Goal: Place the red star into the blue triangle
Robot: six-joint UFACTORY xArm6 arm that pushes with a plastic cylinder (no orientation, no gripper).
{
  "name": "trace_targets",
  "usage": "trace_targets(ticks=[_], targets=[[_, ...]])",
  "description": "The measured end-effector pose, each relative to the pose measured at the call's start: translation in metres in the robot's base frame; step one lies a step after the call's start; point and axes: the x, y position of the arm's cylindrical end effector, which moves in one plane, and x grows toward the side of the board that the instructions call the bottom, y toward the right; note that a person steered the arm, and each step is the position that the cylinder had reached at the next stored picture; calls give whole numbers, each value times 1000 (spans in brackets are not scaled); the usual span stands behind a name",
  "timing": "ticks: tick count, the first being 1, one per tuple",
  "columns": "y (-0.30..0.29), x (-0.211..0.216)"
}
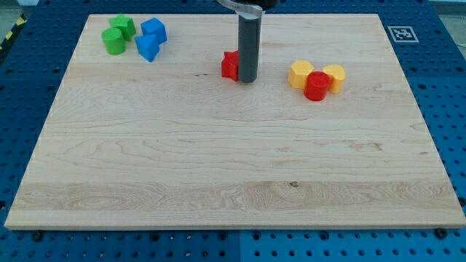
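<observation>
Rod: a straight dark cylinder coming down from the view's top centre, standing upright on the worktop [218,167].
Tip [247,80]: its lower end rests on the wood, pressed against the right side of the red star.
Fingers: the arm has none; it ends in the plain rod, so nothing is grasped or let go.
Red star [230,65]: lies in the upper middle of the worktop, partly hidden on its right side by the rod, so its shape is only partly seen.
Blue triangle [147,48]: sits near the view's top left, well apart from the red star, which lies to its right.
Other blue block [154,30]: just above and right of the blue triangle, touching or nearly touching it.
Green blocks: two in the top left corner, one [124,27] above the other [113,41], just left of the blue pair.
Right-hand cluster: a yellow block [300,74], a red cylinder [317,86] and a second yellow block [335,76], packed together to the right of the rod.
Surroundings: blue perforated surface [444,73] around the worktop.
</observation>
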Motion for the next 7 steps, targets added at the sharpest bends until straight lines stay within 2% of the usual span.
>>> trace_targets(ticks=[3,4,7], targets=[[-10,-4],[-50,-11],[-8,-18]])
